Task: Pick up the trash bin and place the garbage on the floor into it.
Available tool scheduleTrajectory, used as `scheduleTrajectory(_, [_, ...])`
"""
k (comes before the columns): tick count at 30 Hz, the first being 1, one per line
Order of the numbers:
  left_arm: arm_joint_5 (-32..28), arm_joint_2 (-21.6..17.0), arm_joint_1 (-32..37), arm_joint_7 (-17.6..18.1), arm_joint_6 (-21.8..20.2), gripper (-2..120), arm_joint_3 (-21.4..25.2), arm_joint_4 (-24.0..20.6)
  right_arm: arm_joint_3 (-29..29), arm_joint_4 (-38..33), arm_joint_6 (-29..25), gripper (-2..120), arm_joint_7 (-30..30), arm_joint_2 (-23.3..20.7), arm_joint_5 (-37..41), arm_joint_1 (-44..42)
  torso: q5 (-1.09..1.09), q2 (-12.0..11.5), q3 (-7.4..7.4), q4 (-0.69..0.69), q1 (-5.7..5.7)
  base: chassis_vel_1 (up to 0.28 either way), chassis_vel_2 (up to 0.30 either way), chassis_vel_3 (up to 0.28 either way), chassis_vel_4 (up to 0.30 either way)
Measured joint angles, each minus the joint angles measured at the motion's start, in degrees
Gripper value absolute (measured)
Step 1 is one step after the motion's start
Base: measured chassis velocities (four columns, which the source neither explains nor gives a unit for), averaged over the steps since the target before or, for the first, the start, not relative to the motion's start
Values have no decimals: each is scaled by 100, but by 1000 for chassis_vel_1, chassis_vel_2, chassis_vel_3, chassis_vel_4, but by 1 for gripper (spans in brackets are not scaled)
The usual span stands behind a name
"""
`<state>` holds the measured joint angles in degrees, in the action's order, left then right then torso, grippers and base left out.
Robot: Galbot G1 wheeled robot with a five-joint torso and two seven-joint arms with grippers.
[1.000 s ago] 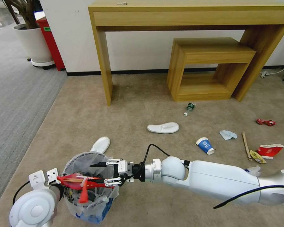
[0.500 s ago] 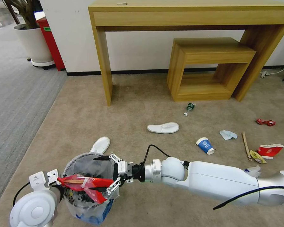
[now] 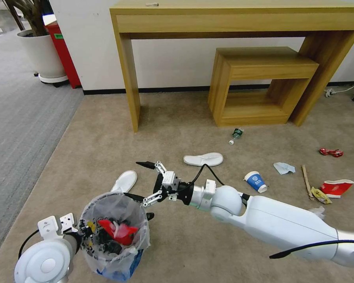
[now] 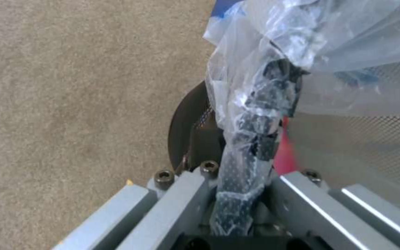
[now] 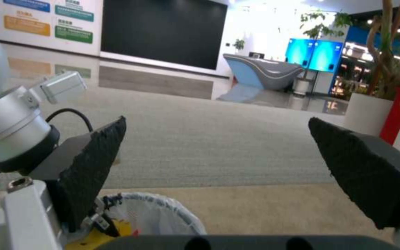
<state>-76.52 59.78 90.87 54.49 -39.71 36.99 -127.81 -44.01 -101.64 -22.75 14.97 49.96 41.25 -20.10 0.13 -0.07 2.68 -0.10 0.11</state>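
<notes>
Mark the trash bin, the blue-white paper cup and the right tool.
trash bin [image 3: 91,251], head view, bag-covered outer wall.
blue-white paper cup [image 3: 256,181], head view, its blue side.
right tool [image 3: 140,181], head view, midway between its open fingertips.

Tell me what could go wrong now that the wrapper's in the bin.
The left gripper pinches just the trash bin rim and its loose bag, so the bin may tilt or slip. The open right gripper hangs close above the rim and could snag the bag. The near slipper lies right beside the bin.
</notes>
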Motion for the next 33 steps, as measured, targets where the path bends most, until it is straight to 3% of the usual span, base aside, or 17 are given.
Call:
scheduleTrajectory(10, [-57, 58, 61, 20, 3, 0, 2, -29, 48, -30, 12, 100, -48, 13, -28, -41, 0, 0, 0, 0, 0, 0, 0, 0, 0])
scheduleTrajectory(19, [-59, 102, 41, 25, 11, 0, -25, 29, 492, -54, 19, 100, -96, -62, 13, -250, 0, 0, 0, 1, 0, 0, 0, 0, 0])
scheduleTrajectory(25, [-47, 122, 68, 7, 17, 0, 70, 48, 1140, -65, 70, 100, -350, -383, 55, -655, 0, 0, 0, 0, 0, 0, 0, 0, 0])
scheduleTrajectory(32, [-80, 106, 24, 13, 19, 0, 179, -11, 2008, -89, 284, 100, -1008, -713, -12, -1242, 1, 0, 0, 0, 0, 0, 0, 0, 0])
scheduleTrajectory(33, [-77, 100, 34, 15, 19, 0, 198, -39, 2338, -129, 433, 100, -1232, -808, -37, -1482, 0, 0, 0, 0, 0, 0, 0, 0, 0])
